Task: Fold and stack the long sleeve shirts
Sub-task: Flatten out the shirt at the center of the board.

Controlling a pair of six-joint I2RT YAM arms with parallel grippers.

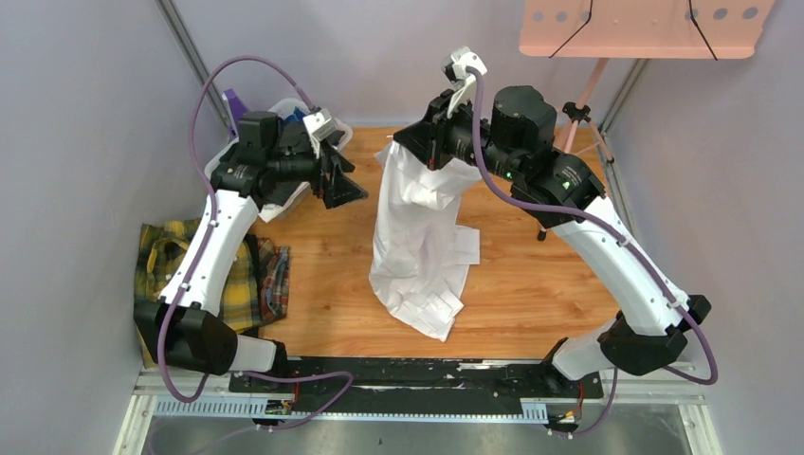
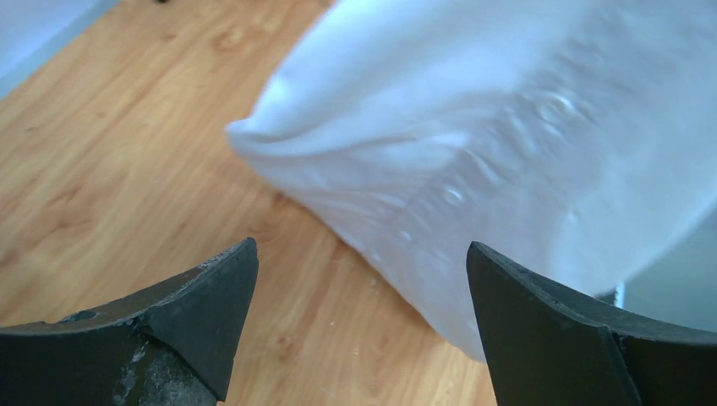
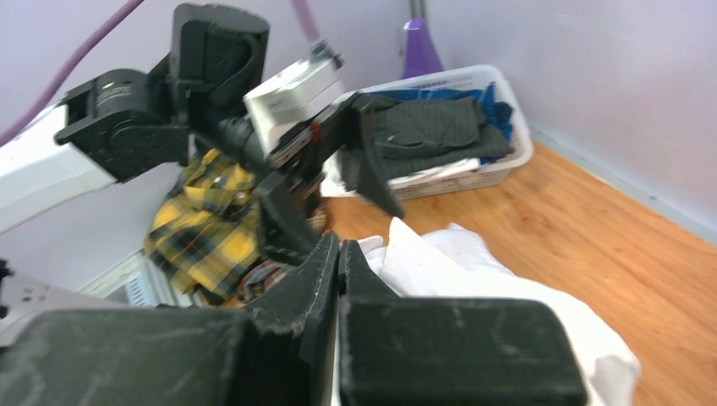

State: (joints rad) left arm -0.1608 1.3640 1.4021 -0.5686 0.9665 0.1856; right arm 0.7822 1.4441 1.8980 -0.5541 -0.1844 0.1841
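Right gripper [image 1: 434, 144] pinching white shirt [image 1: 417, 237] by top edge, holding it raised so cloth is hanging open; left gripper [image 1: 343, 185] spread wide beside it, likely readying 2nd grip.

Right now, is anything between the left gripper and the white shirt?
Nothing visible: the open left gripper faces the white shirt directly, table beneath; the right gripper holds the shirt up.

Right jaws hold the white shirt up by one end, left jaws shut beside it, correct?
No: the left jaws stand wide open, as the left wrist view shows. The right jaws do hold the white shirt up by one end.
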